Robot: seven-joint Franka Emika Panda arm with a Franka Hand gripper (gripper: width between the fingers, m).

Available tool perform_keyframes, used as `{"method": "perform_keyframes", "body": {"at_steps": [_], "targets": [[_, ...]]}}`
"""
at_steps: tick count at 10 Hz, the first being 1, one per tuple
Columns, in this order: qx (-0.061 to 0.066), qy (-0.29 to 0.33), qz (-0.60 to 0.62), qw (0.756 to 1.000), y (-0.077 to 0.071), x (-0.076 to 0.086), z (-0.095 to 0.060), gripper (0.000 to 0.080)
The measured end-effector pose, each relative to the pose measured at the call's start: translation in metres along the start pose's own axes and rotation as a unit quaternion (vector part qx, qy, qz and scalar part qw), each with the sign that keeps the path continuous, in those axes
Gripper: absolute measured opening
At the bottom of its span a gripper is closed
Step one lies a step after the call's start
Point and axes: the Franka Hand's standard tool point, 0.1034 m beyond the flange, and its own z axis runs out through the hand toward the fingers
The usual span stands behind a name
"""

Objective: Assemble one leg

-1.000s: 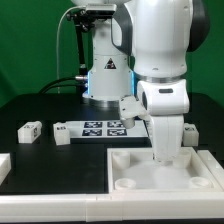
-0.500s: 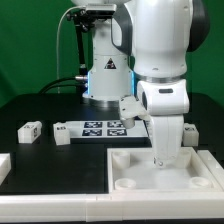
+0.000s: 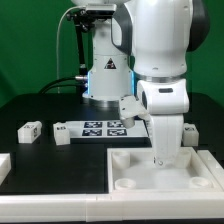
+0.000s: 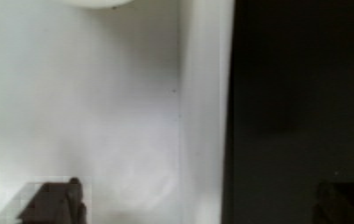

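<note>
Hanging low over white panel (image 3: 128, 172) with pincer (image 3: 165, 158) spread apart, gripping nothing; leaving leg (image 3: 30, 129) lying well apart on bench (image 3: 50, 160).

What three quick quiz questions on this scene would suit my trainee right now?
1. True or false: the leg lies on the table at the exterior view's left, apart from the gripper.
2. Pick one. The gripper hangs over: A) the marker board; B) the white panel; C) the leg.
3. Fill in: in the wrist view the fingertips stand wide apart with the white panel's rim between them, so the gripper is ____.

Key: 1 true; 2 B; 3 open.
</note>
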Motion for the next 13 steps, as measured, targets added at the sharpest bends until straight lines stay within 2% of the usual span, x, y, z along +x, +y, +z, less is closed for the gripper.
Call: {"method": "perform_keyframes", "body": {"at_steps": [3, 4, 5, 8, 10, 11, 13], "targets": [[-0.012, -0.009, 0.034, 0.999, -0.020, 0.000, -0.026, 0.0649], [-0.019, -0.011, 0.047, 0.999, -0.028, 0.000, -0.035, 0.0649], [-0.022, -0.012, 0.060, 0.998, -0.032, 0.001, -0.040, 0.0649], [-0.020, -0.010, 0.127, 0.992, -0.032, 0.001, -0.037, 0.0649], [-0.019, -0.005, 0.232, 0.973, -0.033, 0.000, -0.036, 0.0649], [-0.014, 0.004, 0.300, 0.954, -0.036, -0.003, -0.033, 0.0649], [-0.005, 0.007, 0.420, 0.907, -0.046, 0.000, -0.029, 0.0649]]}}
